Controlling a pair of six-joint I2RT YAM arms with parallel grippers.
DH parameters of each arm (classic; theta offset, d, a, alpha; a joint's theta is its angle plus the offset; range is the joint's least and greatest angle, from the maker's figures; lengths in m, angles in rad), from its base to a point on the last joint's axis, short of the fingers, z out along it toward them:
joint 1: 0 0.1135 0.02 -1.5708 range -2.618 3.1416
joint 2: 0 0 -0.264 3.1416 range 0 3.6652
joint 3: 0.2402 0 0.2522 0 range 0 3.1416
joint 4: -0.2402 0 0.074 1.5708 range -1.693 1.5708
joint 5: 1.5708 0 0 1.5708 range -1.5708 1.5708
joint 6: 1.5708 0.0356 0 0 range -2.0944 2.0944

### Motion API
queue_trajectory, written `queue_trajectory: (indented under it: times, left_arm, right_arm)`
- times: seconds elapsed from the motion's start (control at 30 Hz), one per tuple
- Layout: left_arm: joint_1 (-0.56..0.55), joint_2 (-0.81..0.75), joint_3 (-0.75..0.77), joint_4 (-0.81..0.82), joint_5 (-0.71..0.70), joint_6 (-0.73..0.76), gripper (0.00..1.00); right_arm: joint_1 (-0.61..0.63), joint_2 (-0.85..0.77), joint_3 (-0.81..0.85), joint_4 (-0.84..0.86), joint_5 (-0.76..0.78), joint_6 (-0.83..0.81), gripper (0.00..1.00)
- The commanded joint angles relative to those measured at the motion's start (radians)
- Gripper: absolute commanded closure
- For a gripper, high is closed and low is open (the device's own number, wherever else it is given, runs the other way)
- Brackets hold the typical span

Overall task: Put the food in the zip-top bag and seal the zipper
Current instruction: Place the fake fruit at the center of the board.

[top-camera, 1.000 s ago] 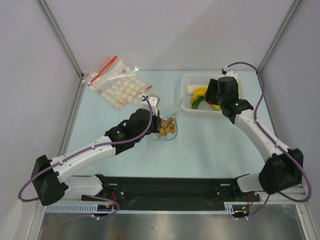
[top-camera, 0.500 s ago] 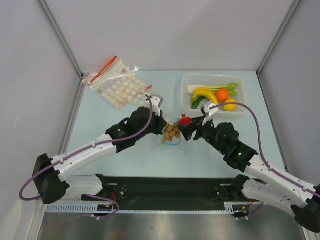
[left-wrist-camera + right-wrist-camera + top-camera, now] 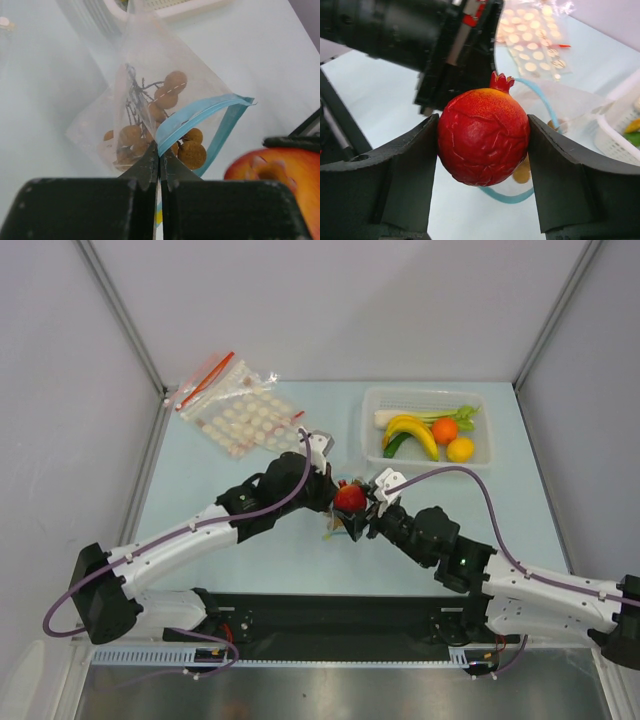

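Observation:
The small clear zip-top bag holds the bunch of tan-brown round fruits and lies mid-table. My left gripper is shut on its light blue zipper strip and holds the mouth open. My right gripper is shut on the small red round fruit and holds it right over the bag's mouth, close to the left gripper. In the top view the red fruit sits between the left gripper and the right gripper, hiding most of the bag.
A clear tray at the back right holds bananas, an orange and a lemon. A clear bag of white discs with a red strip lies at the back left.
My right arm swung from the tray to mid-table carrying the red fruit, now over the bag's mouth. My left gripper kept its hold on the zipper strip and shifted slightly right.

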Motion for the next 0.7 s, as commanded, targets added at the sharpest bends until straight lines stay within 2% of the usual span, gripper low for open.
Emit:
queue_trajectory:
  times: [0.0,0.1,0.2,0.3,0.5,0.67]
  left_arm:
    - [0.007,-0.033,0.035,0.039,0.121,-0.022,0.99]
    - [0.007,-0.049,0.026,0.065,0.212,-0.054,0.98]
    - [0.007,-0.063,0.019,0.077,0.281,-0.080,0.97]
    - [0.007,-0.076,0.006,0.103,0.317,-0.102,0.97]
    - [0.062,-0.046,-0.049,0.221,0.473,-0.168,1.00]
    - [0.099,-0.023,-0.064,0.238,0.472,-0.177,1.00]
  right_arm:
    - [-0.010,0.025,0.008,0.069,0.105,-0.028,0.68]
    - [-0.066,0.041,0.006,0.065,0.138,0.020,0.71]
    - [-0.166,0.038,-0.006,0.057,0.072,0.088,0.71]
    - [-0.212,0.039,-0.014,0.051,0.032,0.126,0.72]
    - [-0.242,0.084,-0.014,0.045,0.018,0.163,0.71]
    - [-0.249,0.078,-0.020,0.033,-0.016,0.189,0.72]
